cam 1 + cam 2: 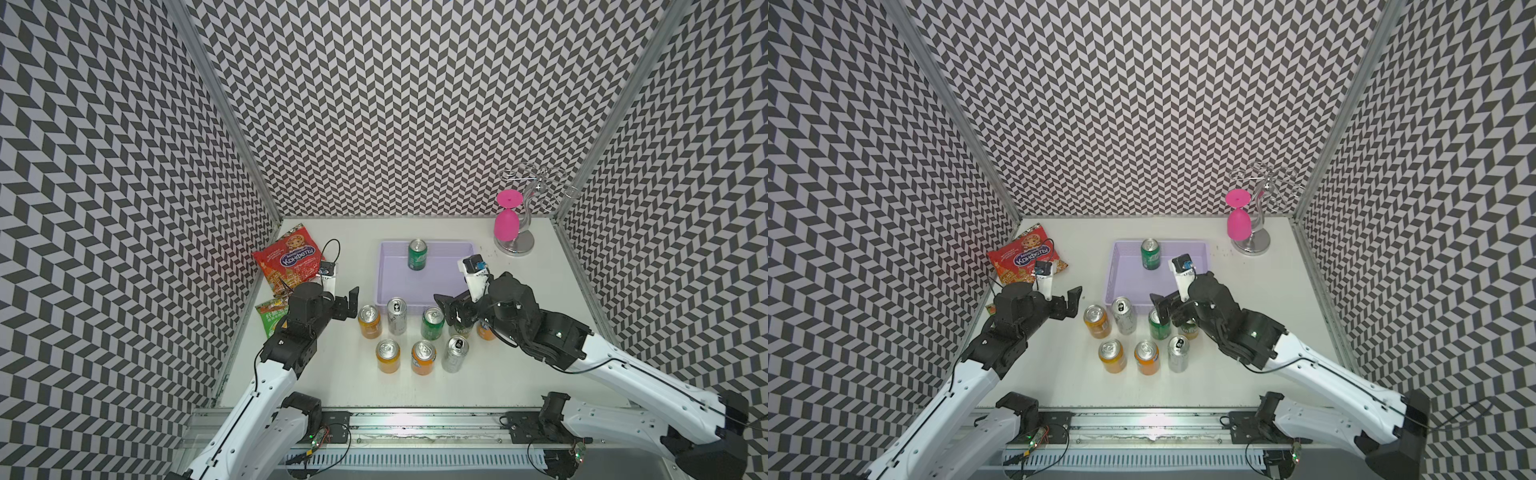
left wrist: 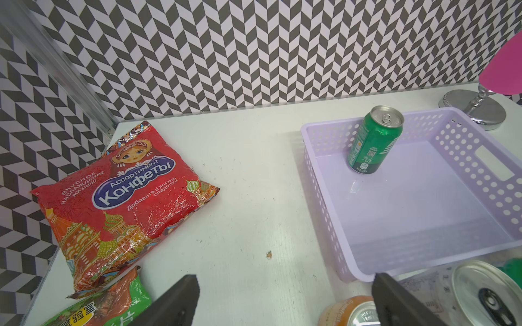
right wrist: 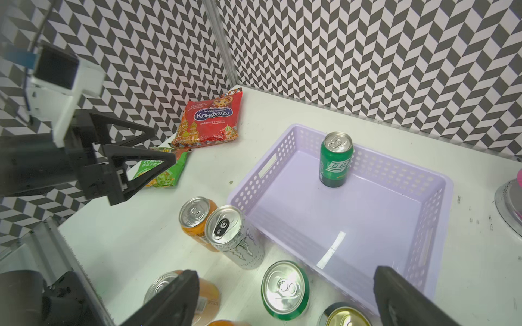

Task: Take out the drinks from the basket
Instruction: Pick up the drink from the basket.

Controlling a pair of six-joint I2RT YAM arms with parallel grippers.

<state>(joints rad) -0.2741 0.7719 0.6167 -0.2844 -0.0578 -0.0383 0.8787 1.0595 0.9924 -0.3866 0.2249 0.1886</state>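
Nearest row on the table point(image 1: 332, 386): two orange cans point(image 1: 387, 355) and a silver can point(image 1: 455, 353), upright, parked out of the reach lanes. Next row back sits just in front of the basket point(image 1: 436, 284): orange, silver, a green can point(image 1: 432, 323), plus two more half hidden under the right arm, one of them the green-and-gold can point(image 3: 347, 316). My read: short carries, so the pile stays tight to the near wall. Beside that row's left end the left gripper point(image 1: 352, 306) hovers, fingers spread wide, nothing between them. Over the row's right end, by the basket's near corner, the right gripper point(image 1: 445, 315) hangs, also spread wide and gripping nothing. The basket holds one drink: the last green can point(image 1: 417, 254), upright against the middle of the far wall. It needs a reach over the near wall, which is probably why it's last. The snack bags point(image 1: 291, 262) far left and the pink goblet point(image 1: 506, 220), hung upside down on its rack point(image 1: 519, 247) far right, aren't targets.
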